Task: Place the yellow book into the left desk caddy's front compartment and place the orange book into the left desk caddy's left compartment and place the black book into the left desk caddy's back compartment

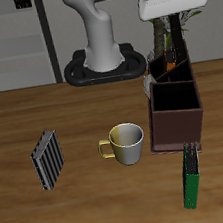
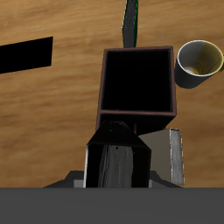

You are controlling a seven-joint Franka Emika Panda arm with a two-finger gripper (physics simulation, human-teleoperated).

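My gripper [image 1: 169,21] hangs above the back of the left desk caddy [image 1: 179,124], shut on the black book [image 1: 167,42]. The book hangs upright from the fingers, its lower end at the caddy's rear sections. In the wrist view the black book [image 2: 118,162] fills the gap of the gripper [image 2: 118,179], just behind the front compartment [image 2: 136,83], which looks dark inside. The orange book [image 1: 157,69] stands in a side section of the caddy, and another book's pale page edge [image 2: 176,157] shows from above. The yellow book is hidden.
A pale mug [image 1: 124,142] stands beside the caddy toward the table's middle, also the mug [image 2: 199,59]. A slim green book [image 1: 192,177] lies at the caddy's front face. A black-and-white striped book [image 1: 48,158] lies farther off beyond the mug.
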